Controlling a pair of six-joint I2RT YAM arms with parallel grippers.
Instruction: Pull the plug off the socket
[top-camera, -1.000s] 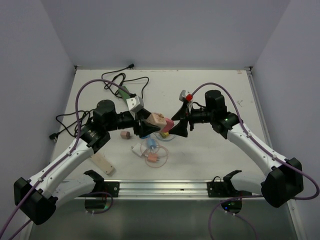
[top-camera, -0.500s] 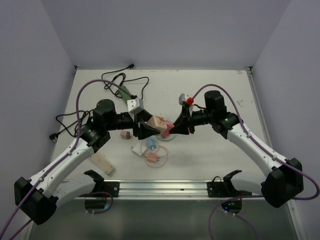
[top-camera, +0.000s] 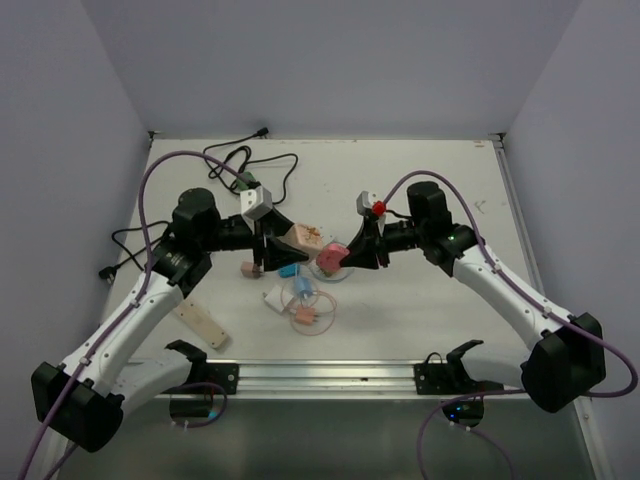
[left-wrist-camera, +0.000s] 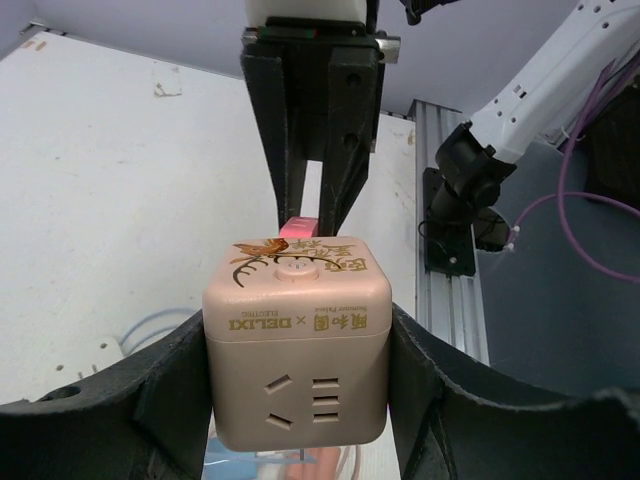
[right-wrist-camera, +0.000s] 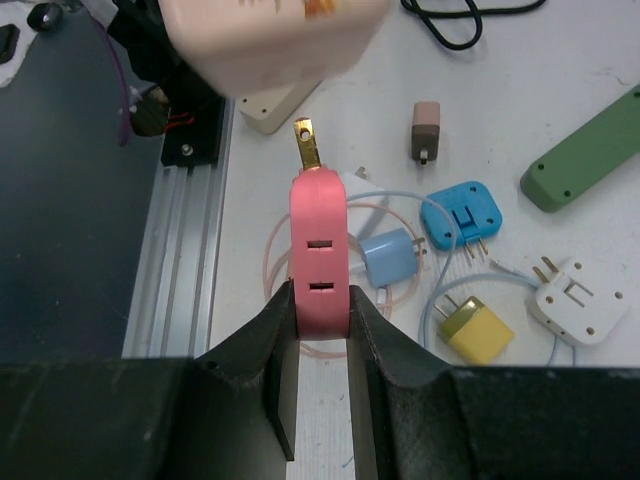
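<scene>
The socket is a beige cube (left-wrist-camera: 297, 340) with gold print, clamped between the fingers of my left gripper (left-wrist-camera: 298, 385) and held above the table (top-camera: 300, 238). The plug (right-wrist-camera: 319, 255) is a flat pink body, and my right gripper (right-wrist-camera: 320, 300) is shut on its sides. Its brass prong (right-wrist-camera: 307, 145) is bare and points at the socket (right-wrist-camera: 270, 40), with a small gap between them. From above, the plug (top-camera: 329, 258) hangs just right of the cube, in my right gripper (top-camera: 348, 256). Behind the cube, the left wrist view shows a sliver of the plug (left-wrist-camera: 300, 227).
Loose adapters lie on the table below the grippers: a blue plug (right-wrist-camera: 460, 215), a light blue charger (right-wrist-camera: 390, 255), a yellow one (right-wrist-camera: 478, 333), a white one (right-wrist-camera: 580, 300) and a brown one (right-wrist-camera: 427, 130). A green power strip (top-camera: 248, 183), black cables (top-camera: 255, 162) and a beige strip (top-camera: 203, 325) lie to the left. The aluminium rail (top-camera: 330, 377) runs along the near edge.
My right gripper has shut on the pink plug. The left arm has then drawn back to the left with the cube, and the plug's prong now shows free of it.
</scene>
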